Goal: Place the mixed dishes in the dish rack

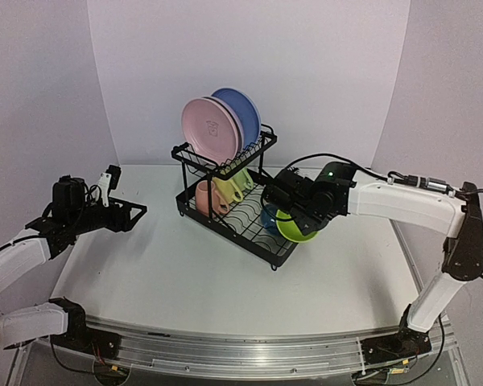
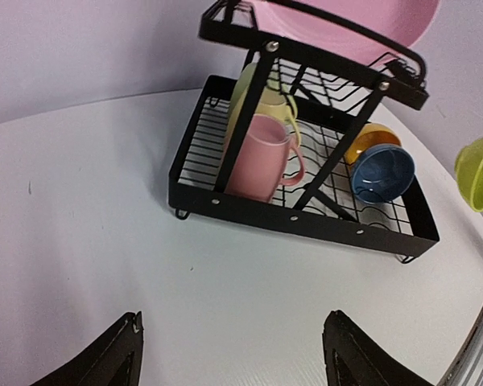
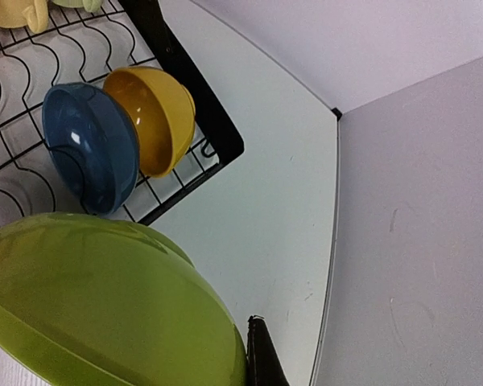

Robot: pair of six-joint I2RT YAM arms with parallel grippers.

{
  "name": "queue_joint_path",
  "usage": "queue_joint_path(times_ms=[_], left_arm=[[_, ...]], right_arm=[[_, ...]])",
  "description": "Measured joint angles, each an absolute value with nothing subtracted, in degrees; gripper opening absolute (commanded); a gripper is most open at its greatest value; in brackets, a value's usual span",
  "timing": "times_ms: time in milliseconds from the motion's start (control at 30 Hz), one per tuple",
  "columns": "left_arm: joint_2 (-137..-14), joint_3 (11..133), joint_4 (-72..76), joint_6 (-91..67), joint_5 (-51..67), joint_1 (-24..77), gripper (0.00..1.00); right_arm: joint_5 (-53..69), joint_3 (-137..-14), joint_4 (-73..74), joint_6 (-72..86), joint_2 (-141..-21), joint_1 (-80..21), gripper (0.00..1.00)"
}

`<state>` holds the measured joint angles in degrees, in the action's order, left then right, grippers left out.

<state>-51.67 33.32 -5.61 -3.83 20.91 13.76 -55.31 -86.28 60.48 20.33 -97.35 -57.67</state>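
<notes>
Right wrist: right fingers [image 3: 262,355] grip lime bowl [image 3: 105,310]; left fingers [image 2: 106,355] wide.

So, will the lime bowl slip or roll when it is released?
Likely stiff: the lime bowl looks undeformed in the shut right gripper. Its smooth, glossy wall may slip. Being round, it might roll unless leaned on the blue bowl standing on edge in the dish rack.

The table [image 1: 161,265] lies bare left of the rack [image 2: 306,219] and in front of it. Mugs [image 2: 262,157] crowd the rack's left end, a blue bowl [image 2: 382,173] and yellow bowl [image 2: 369,138] its right end, where the right gripper [image 1: 288,211] holds a green bowl [image 1: 298,229] just beside it.
</notes>
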Motion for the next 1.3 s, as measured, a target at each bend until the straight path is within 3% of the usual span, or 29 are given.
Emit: queue_joint_path(times_ms=[367, 633, 867, 1300], left_arm=[[-53.4, 36.5, -2.5, -1.2, 27.5, 17.0, 0.74], [-53.7, 36.5, -2.5, -1.2, 27.0, 17.0, 0.74], [-53.3, 36.5, -2.9, -0.7, 25.8, 17.0, 0.74], [-53.4, 36.5, -3.4, 1.3, 24.6, 17.0, 0.74]], right_arm=[[-59.5, -74.8, 29.6, -2.4, -97.1, -59.6, 0.00], [-64.8, -73.4, 11.0, -17.5, -104.6, -60.0, 0.00], [-71.3, -73.6, 1.7, -25.7, -114.0, -59.6, 0.00], [-80.9, -77.4, -5.7, -28.7, -118.0, -58.9, 0.00]])
